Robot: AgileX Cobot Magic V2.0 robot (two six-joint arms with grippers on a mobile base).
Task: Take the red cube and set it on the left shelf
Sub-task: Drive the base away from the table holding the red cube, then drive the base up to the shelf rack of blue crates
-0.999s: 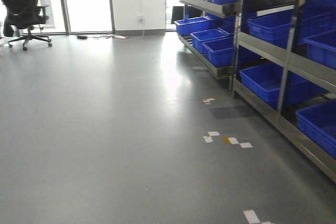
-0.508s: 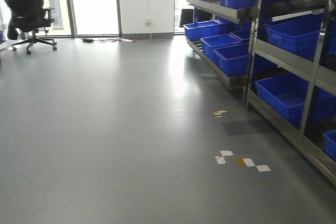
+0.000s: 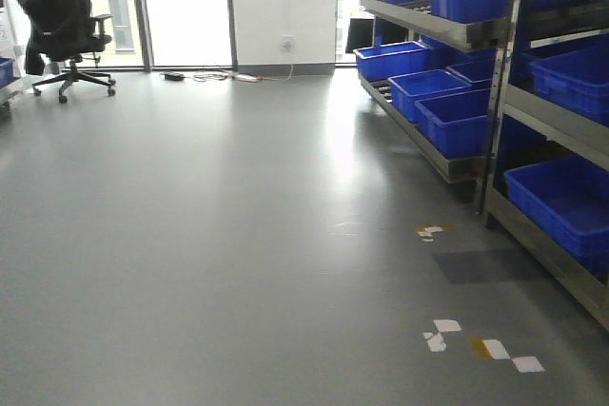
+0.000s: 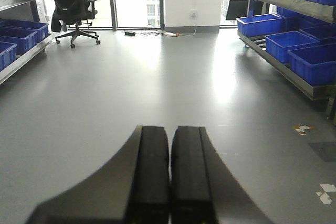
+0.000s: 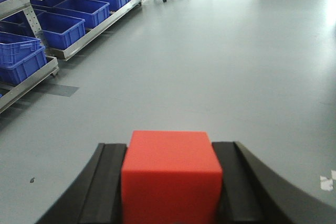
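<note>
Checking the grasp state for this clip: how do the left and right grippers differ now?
The left gripper is empty; the right gripper holds the red cube. The left gripper's fingers are pressed together; the right gripper's are held apart by the cube between them. Both have black fingers and hang over grey floor.

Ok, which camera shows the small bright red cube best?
The right wrist view: the small bright red cube sits large in the foreground, clamped in the right gripper. Neither the front view nor the left wrist view shows it at all.
</note>
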